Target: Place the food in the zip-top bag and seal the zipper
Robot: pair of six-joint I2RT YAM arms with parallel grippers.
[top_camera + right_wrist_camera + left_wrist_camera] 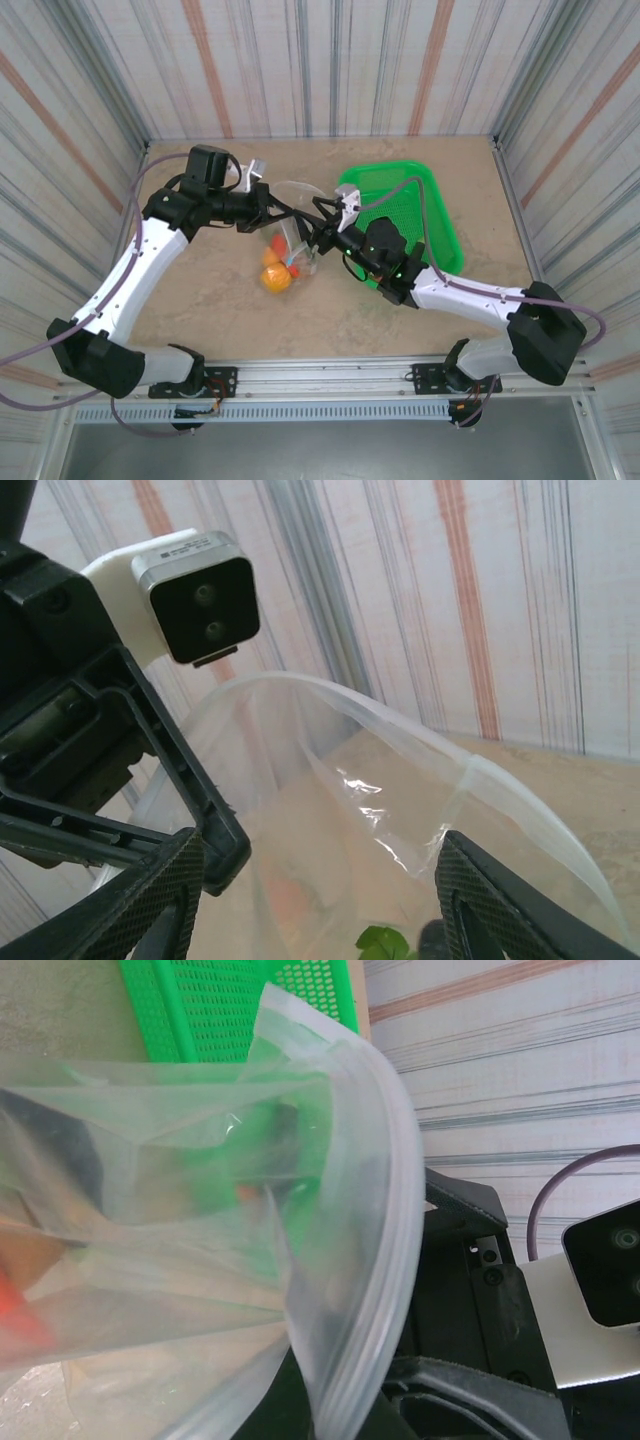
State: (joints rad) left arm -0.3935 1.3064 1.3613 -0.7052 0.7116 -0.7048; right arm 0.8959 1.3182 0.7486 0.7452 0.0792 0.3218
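The clear zip-top bag (292, 228) hangs open at mid-table, and my left gripper (266, 204) is shut on its rim. In the left wrist view the pale zipper (392, 1250) curves down into that gripper (345, 1415). Through the bag's lower part I see an orange (277, 279), a small yellow-orange fruit (270, 257) and a red fruit (279, 243). My right gripper (320, 238) stands open at the bag's mouth. In the right wrist view its fingers (150, 900) are spread wide around the bag (330, 810), with a green leaf (385, 945) and something dark low between them.
A green mesh basket (430, 200) sits right of the bag, behind my right arm, and shows in the left wrist view (220, 1010). Striped walls close in the table on three sides. The two wrists are close together over the bag.
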